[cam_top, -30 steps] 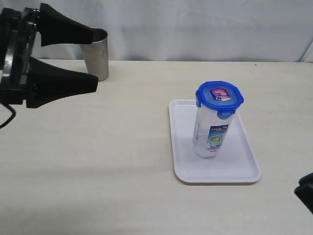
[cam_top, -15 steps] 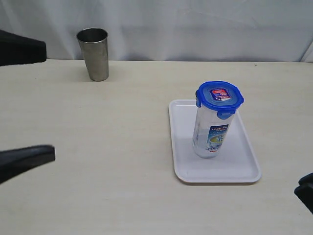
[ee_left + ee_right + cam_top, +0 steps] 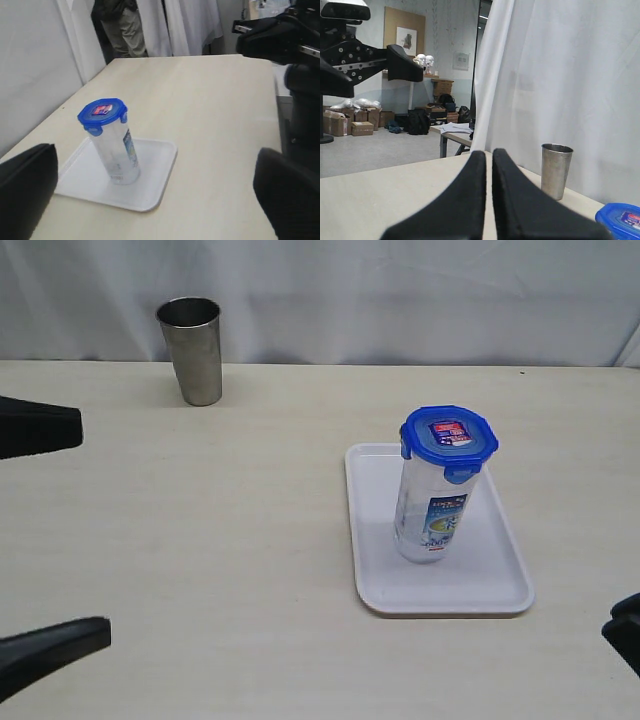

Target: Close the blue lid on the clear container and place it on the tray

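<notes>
The clear container (image 3: 430,520), blue lid (image 3: 449,438) seated, stood on the tray (image 3: 497,592), well apart from the left pincer (image 3: 92,530), released wide at the left edge of the counter (image 3: 250,540); right pincer (image 3: 488,161) clenched empty.

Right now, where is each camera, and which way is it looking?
Exterior view: up high on the robot's side, looking down over the table at the clear container, blue lid on, standing on the tray; the open left gripper pokes in.
Left wrist view: on the left arm, facing the container; its two spread fingers show.
Right wrist view: on the right arm, low, facing the steel tumbler; the shut right gripper shows.
Exterior and right wrist share the tumbler; all show the lid.
</notes>
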Robot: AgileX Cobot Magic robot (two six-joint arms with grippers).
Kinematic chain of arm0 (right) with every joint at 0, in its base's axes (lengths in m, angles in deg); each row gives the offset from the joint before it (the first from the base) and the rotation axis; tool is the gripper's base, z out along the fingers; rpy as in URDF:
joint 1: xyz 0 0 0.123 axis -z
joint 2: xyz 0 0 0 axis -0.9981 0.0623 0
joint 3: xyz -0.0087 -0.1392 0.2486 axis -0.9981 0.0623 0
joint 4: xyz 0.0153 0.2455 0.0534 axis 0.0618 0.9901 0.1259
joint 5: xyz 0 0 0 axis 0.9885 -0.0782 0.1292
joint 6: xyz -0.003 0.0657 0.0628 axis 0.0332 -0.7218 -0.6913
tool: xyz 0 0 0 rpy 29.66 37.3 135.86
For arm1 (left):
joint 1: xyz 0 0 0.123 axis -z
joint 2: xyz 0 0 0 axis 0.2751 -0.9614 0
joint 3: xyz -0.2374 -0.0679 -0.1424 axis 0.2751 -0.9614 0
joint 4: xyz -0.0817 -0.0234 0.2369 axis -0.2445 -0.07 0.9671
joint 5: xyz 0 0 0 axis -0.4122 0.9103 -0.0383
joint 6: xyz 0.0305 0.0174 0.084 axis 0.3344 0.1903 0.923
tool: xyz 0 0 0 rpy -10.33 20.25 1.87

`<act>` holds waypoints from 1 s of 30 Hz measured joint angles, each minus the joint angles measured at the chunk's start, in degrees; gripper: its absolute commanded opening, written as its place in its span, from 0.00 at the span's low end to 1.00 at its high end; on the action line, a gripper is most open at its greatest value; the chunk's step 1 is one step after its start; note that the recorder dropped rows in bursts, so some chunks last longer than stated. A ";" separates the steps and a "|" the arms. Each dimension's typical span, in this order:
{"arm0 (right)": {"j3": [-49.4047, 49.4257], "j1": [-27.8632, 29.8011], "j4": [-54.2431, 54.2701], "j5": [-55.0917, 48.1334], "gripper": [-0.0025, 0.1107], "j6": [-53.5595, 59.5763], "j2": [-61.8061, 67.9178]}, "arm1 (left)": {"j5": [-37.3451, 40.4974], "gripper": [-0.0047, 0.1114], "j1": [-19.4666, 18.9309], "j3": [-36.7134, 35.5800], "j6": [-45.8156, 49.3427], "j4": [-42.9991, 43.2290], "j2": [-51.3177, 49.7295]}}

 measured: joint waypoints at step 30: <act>0.00 0.00 0.00 0.00 0.06 0.00 0.00 | 5.27 0.04 0.00 -0.03 -2.60 -6.38 0.00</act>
